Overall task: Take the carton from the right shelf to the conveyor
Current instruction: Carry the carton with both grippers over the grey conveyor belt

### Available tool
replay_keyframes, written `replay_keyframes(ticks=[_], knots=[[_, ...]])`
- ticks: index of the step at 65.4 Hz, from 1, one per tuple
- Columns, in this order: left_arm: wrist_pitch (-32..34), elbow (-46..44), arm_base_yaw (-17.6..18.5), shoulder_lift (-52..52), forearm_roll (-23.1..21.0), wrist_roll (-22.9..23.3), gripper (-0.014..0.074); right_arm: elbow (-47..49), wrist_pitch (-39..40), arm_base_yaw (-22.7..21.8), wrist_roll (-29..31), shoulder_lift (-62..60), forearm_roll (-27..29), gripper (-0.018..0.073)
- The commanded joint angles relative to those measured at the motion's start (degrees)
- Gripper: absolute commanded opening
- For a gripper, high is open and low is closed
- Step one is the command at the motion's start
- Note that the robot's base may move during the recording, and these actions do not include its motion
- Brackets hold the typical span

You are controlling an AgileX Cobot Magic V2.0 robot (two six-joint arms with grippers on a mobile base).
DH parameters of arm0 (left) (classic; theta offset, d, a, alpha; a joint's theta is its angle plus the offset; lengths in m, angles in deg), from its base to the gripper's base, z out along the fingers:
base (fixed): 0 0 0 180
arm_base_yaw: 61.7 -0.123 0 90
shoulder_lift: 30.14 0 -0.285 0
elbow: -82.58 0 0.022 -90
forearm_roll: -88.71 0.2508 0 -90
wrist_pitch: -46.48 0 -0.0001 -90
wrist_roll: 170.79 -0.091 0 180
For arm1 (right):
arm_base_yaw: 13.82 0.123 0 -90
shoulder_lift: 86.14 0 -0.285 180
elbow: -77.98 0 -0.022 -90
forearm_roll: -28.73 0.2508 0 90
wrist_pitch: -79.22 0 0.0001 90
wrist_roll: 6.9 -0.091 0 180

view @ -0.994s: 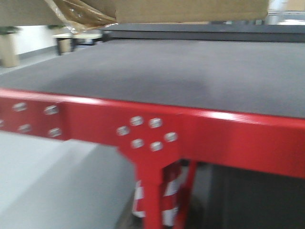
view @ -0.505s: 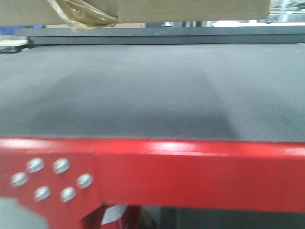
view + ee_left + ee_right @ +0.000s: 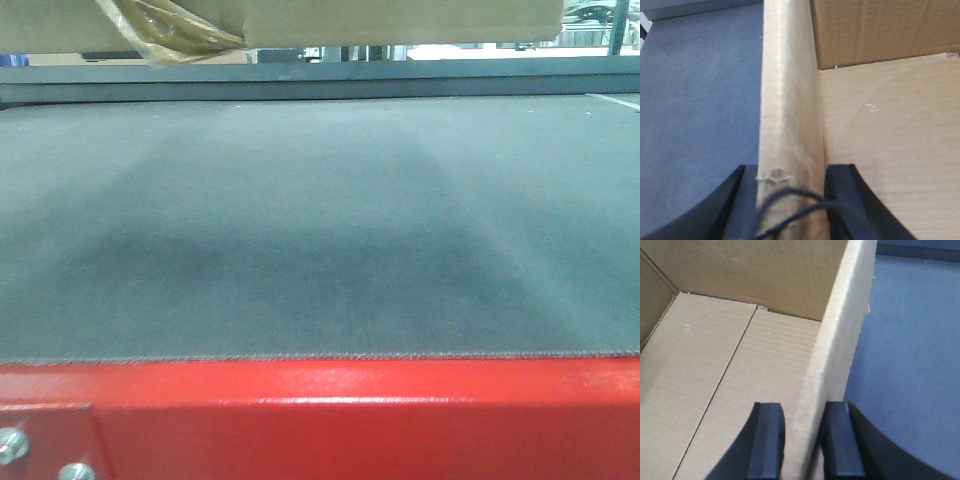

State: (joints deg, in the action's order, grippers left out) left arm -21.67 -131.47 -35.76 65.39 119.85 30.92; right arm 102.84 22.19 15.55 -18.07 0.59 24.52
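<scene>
the conveyor has come closer, its red frame now at the bottom; carton at top, left gripper and right gripper clamping its walls: lowering seems next.

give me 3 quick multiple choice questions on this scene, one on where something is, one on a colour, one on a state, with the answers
1. Where is the box relative to the belt?
A. above it
B. underneath it
C. on the floor beside it

2. What colour is the frame along the belt's near edge?
A. blue
B. red
C. yellow

3. What are the left gripper and the right gripper doing?
A. hanging open, clear of the box
B. each clamped on a side wall of the box
C. both pressing on the belt

Answers:
1 A, the front view shows the box's underside at the top of the picture, over the belt.
2 B, a glossy red strip borders the grey belt.
3 B, each wrist view shows a cardboard wall pinched in the gripper.
</scene>
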Motion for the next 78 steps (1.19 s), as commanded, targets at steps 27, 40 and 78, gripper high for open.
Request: replay_keyframes(ticks=[27, 40, 78], knots=[[0.72, -0.14, -0.02, -0.58, 2.9, -1.82, -0.0017, 0.53, 3.11, -0.04, 1.82, -1.22, -0.08, -0.0063], [0.72, -0.14, -0.02, -0.58, 2.9, -1.82, -0.0017, 0.53, 3.11, -0.04, 1.82, -1.22, -0.08, -0.0063], [0.72, -0.14, -0.02, -0.58, 2.9, -1.82, -0.0017, 0.53, 3.24, -0.04, 1.82, -1.22, -0.08, -0.0063]])
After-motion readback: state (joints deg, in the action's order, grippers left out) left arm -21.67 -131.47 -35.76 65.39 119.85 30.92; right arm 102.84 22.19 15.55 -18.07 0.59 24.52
